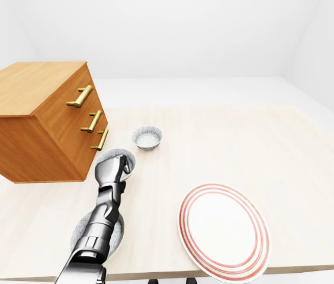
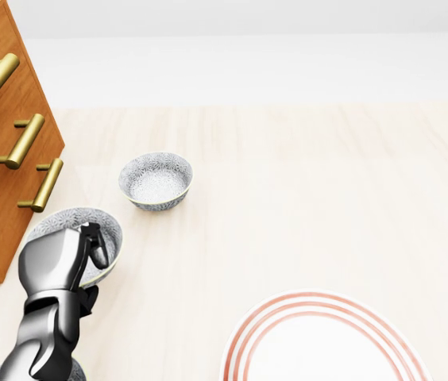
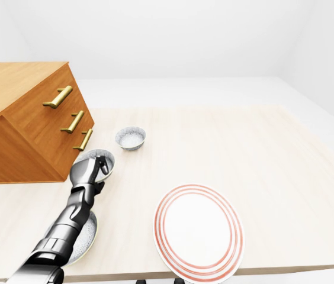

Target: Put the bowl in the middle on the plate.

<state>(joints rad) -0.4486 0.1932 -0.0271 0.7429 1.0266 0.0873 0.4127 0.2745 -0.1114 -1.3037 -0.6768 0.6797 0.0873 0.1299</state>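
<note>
Table [image 1: 244, 142]: a pale wooden top that fills most of the left-eye view, with white floor and walls beyond it.
Chest of drawers [image 1: 31, 118]: an orange-brown wooden box at 9 o'clock in the left-eye view, standing on the table with its drawer fronts turned toward the bowls.
Plate [image 1: 223, 229]: white with red rings round the rim, lying flat and bare at 5 o'clock in the left-eye view, well apart from every bowl.
Left arm [image 1: 105, 213]: dark grey metal, rising from 7 o'clock and crossing over the nearest bowl.
Near bowl [image 3: 89, 234]: grey patterned and partly hidden under the arm, at 7 o'clock in the right-eye view.
Middle bowl [image 2: 106, 234]: the same pattern, at 8 o'clock in the head view, just beside the chest and at 10 o'clock from the plate (whether it rests on the table or is raised, I cannot tell).
Far bowl [image 2: 156, 181]: upright and untouched, at 1 o'clock from the middle bowl.
Left hand [image 2: 57, 262]: covers the middle bowl's lower left edge.
Fingers [image 2: 97, 244]: one dark finger hooks over the rim into the middle bowl, with a thumb outside below, pinching the wall.
Handles [image 2: 25, 140]: three brass bars, one on each drawer front.
</note>
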